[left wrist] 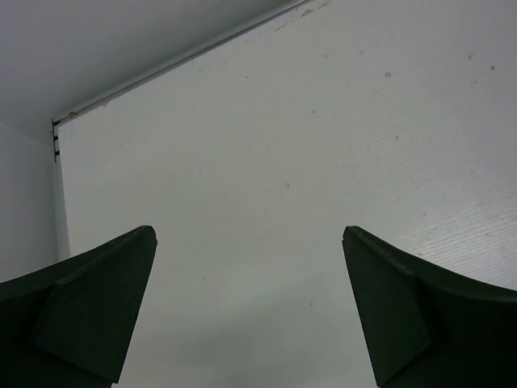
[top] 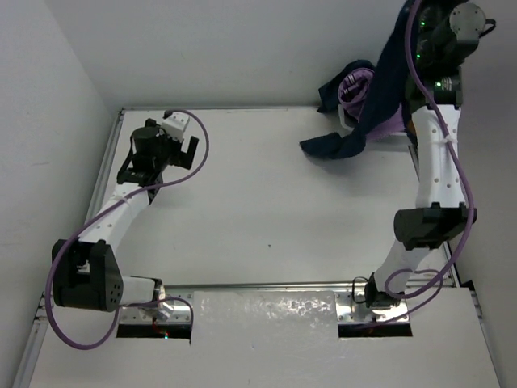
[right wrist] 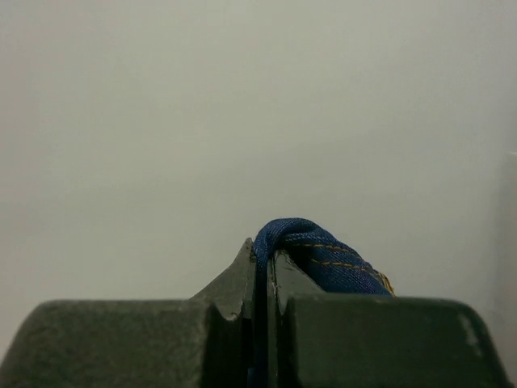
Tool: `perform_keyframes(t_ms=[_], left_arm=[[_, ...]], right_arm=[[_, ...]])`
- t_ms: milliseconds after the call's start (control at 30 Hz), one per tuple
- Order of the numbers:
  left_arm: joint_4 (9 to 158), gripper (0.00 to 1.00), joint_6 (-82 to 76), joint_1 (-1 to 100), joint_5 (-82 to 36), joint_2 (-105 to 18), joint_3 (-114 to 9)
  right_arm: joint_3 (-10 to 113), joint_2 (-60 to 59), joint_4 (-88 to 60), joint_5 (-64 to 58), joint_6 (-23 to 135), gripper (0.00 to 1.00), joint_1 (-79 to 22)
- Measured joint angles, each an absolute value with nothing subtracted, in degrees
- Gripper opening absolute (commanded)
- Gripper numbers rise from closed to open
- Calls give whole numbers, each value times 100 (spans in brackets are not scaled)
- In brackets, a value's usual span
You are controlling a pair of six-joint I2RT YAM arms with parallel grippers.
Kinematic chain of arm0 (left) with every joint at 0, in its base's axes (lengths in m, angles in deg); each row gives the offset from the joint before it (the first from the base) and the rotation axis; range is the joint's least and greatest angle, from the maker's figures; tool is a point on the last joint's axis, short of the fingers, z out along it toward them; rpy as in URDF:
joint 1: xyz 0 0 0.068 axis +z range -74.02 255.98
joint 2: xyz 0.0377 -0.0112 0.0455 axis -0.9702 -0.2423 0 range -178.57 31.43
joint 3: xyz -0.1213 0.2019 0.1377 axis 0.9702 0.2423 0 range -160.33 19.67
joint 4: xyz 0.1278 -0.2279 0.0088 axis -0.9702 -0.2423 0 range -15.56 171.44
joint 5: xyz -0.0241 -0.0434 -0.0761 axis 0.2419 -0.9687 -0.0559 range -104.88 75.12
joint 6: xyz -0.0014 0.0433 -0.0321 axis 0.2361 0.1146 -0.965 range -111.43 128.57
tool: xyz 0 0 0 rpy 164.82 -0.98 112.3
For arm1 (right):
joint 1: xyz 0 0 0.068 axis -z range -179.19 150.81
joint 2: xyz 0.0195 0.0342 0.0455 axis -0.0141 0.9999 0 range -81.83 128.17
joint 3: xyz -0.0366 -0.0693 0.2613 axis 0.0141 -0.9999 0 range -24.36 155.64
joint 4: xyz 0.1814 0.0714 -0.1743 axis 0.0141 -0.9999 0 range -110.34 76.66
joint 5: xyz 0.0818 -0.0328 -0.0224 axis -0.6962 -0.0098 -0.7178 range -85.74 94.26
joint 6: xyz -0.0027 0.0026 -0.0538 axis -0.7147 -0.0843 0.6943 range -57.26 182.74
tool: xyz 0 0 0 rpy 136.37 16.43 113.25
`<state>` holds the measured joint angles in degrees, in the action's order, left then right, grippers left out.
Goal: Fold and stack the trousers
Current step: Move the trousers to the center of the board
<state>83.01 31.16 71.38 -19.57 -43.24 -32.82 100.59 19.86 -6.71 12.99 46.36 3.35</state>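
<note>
The dark navy trousers [top: 380,89] hang from my raised right gripper [top: 414,20] at the far right of the table, their lower end [top: 331,145] resting on the table top. In the right wrist view the right gripper [right wrist: 264,252] is shut on a fold of blue denim [right wrist: 323,257] with orange stitching. My left gripper [top: 179,137] is open and empty over the far left of the table. In the left wrist view the left gripper [left wrist: 249,238] shows wide-spread jaws over bare table.
A lilac-purple garment [top: 355,87] lies bunched behind the hanging trousers at the far right edge. White walls enclose the table [top: 258,202] on the left and back. A crinkled white sheet [top: 266,311] lies at the near edge between the arm bases.
</note>
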Motion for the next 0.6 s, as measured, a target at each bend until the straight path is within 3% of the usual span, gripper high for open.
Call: perform_keyframes(t_ms=[200, 400, 600], left_arm=[[8427, 100, 2635, 7118, -1924, -4309, -3236], [8502, 100, 2054, 7035, -1133, -3970, -3116], [8526, 100, 1435, 6939, -62, -3640, -3057]], right_arm=[[10544, 2163, -271, 283, 4582, 0, -858], [10277, 1422, 431, -1175, 4044, 0, -1990], [9495, 177, 1336, -1827, 3572, 0, -2183]])
